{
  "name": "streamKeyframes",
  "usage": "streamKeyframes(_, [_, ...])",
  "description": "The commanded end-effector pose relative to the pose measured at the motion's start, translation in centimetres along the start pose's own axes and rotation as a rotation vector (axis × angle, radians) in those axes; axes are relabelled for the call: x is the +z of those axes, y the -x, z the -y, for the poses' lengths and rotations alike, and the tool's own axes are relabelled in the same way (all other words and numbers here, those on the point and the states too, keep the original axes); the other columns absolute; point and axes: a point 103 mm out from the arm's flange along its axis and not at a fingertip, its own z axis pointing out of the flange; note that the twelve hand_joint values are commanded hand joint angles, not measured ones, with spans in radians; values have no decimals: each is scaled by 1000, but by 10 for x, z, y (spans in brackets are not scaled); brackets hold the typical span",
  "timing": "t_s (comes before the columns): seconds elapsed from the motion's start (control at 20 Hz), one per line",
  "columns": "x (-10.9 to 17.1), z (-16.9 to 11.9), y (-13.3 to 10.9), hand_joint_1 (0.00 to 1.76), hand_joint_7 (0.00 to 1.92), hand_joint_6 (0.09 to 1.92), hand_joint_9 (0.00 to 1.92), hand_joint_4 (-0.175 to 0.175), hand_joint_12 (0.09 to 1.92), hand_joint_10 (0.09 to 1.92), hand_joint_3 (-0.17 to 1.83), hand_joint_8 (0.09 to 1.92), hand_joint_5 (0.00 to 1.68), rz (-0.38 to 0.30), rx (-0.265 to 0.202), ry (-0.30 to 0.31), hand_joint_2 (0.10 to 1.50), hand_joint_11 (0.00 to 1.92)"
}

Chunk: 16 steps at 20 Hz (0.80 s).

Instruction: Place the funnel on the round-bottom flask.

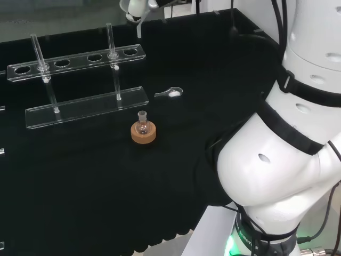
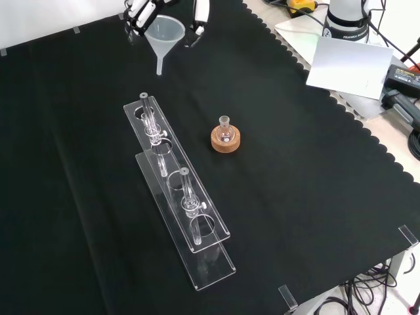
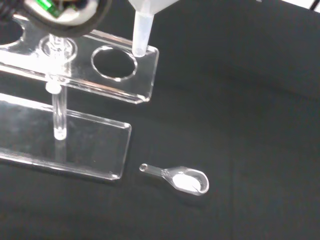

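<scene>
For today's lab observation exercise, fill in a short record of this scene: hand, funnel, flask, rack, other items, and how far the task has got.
hand: hand at the top of the front view, fingers curled round the funnel's rim
funnel: funnel held above the cloth, spout pointing down
flask: round-bottom flask upright on its cork ring, neck open, nothing on it
rack: clear test tube rack left of the flask in the front view, with two tubes standing in it
other items: small clear scoop holding white powder, lying on the cloth
task stage: funnel lifted, not yet over the flask
</scene>
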Motion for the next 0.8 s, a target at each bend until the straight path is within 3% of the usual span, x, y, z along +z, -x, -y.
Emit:
streamKeyframes(0.05, [21, 75, -17, 862, 418, 283, 771, 17, 1264, 488, 564, 645, 624, 14, 21, -43, 747, 655])
streamKeyframes(0.45, [40, 103, -24, 861, 416, 347, 775, 17, 1265, 487, 567, 648, 595, -6, 23, -64, 744, 655])
streamKeyframes(0.8, [76, 124, -61, 861, 416, 363, 779, 17, 1265, 489, 568, 649, 590, -5, 4, -77, 744, 656])
